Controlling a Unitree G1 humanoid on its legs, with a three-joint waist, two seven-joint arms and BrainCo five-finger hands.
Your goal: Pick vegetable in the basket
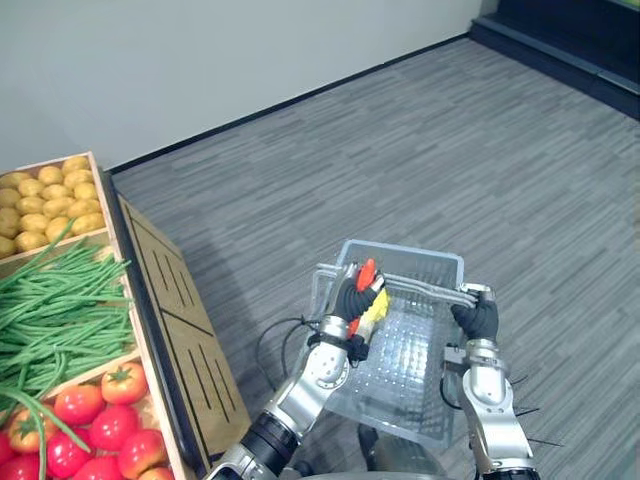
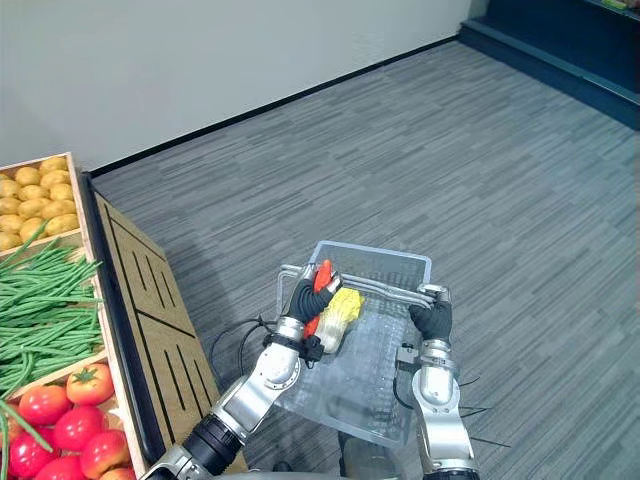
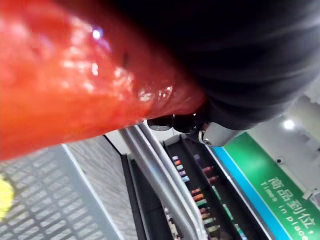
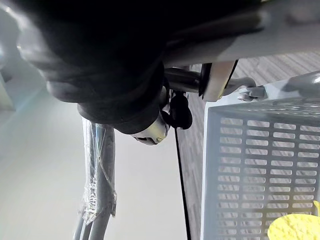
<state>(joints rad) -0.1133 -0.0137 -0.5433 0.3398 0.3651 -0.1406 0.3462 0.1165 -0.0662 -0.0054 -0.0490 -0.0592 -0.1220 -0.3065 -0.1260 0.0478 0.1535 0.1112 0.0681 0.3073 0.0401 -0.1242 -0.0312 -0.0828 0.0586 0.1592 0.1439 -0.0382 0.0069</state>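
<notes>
My left hand point(image 1: 350, 300) is over the far left side of a clear grey plastic basket point(image 1: 410, 375), shut on a long red vegetable point(image 1: 366, 272), perhaps a pepper. Its ends stick out above and below the fingers, and its glossy skin point(image 3: 60, 75) looms large in the left wrist view. A yellow vegetable point(image 1: 377, 307) lies inside the basket just beside that hand, also seen on the basket floor point(image 4: 295, 227). My right hand point(image 1: 477, 318) is shut on the basket's metal handle point(image 1: 430, 290) at its right end, holding the basket up.
A wooden produce stand point(image 1: 150, 290) runs along the left, with crates of potatoes point(image 1: 45, 205), green beans point(image 1: 60, 310) and tomatoes point(image 1: 90, 415). Grey striped carpet point(image 1: 450, 160) stretches ahead and to the right, up to a pale wall point(image 1: 200, 60).
</notes>
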